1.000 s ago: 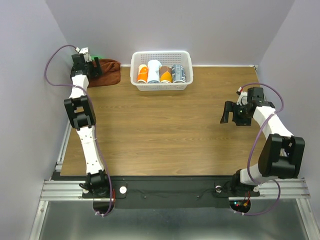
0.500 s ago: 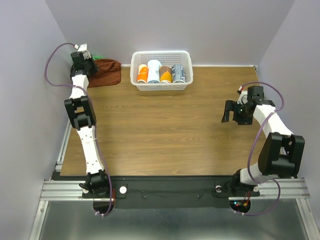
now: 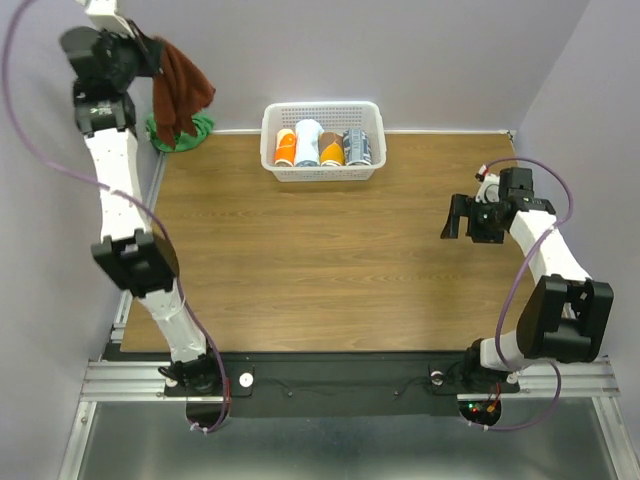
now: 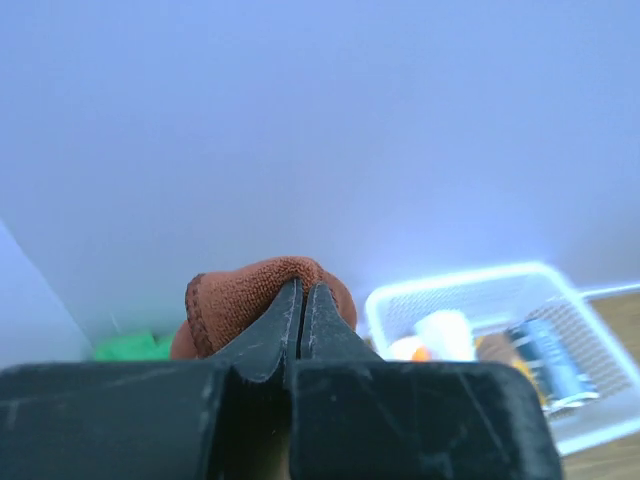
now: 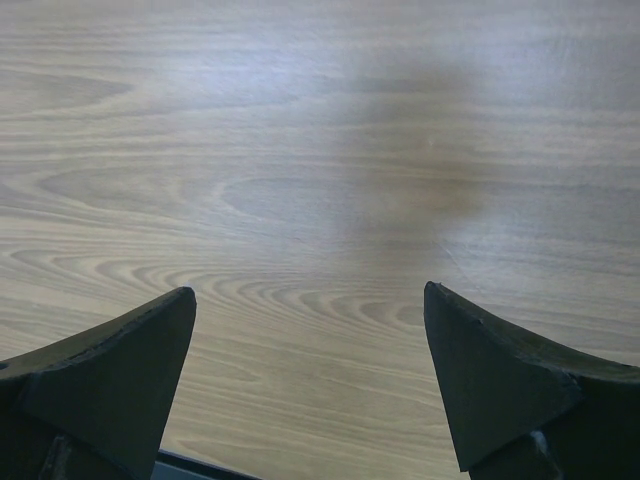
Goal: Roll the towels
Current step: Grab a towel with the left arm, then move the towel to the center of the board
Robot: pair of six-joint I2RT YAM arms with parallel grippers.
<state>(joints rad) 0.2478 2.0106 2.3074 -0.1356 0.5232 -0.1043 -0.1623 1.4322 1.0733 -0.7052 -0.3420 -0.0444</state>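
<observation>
The reddish-brown towel [image 3: 182, 92] hung in the air above the far left corner of the table [image 3: 330, 260], gripped by one edge in the clenched left gripper [image 3: 148, 52]; the wrist view showed its jaws pressed together on a fold of the cloth. Below it the green towel [image 3: 201, 126] lay bunched against the far wall [image 3: 350, 50], left of the white basket [image 3: 322, 172] holding four rolled cloths [image 3: 308, 142]. The right gripper [image 3: 458, 222] hovered over the wood at the right side, jaws spread wide with nothing between them, well apart from both towels. The step in hand appeared to be fetching one towel from the corner; no rolling had begun. The next move would likely call for carrying the cloth to the open middle of the table and laying it out flat, with the right gripper coming across to help spread it.
</observation>
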